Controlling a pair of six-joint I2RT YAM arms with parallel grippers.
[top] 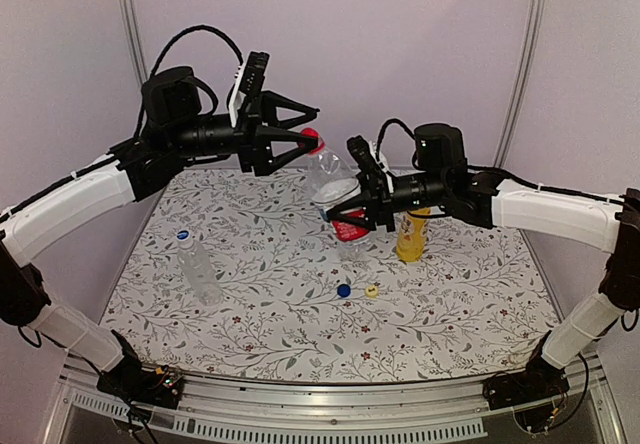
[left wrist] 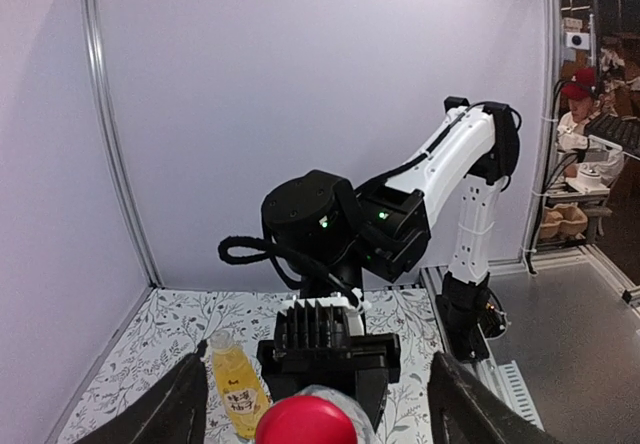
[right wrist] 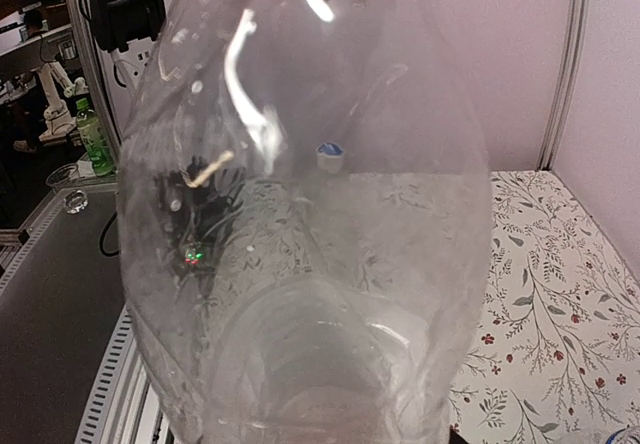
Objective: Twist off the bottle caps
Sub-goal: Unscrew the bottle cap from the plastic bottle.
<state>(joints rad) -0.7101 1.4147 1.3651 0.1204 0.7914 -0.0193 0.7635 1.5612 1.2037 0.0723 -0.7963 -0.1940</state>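
Mid-frame, the right gripper (top: 350, 209) clamps a clear, red-labelled bottle (top: 335, 189); the left gripper (top: 305, 129) stands open around its red cap (top: 312, 141).

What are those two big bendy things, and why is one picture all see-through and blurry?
They are two robot arms, each ending in a pincer. One picture looks down from above the flowery table. The others come from little cameras on the arms' wrists. The right pincer is shut on a clear bottle with a red and white label, so its camera looks straight through the plastic. That makes the blur. The left pincer is open around that bottle's red cap, ready to twist it. On the table stand a yellow bottle and a clear bottle with a blue cap. A loose blue cap and a yellow cap lie nearby.
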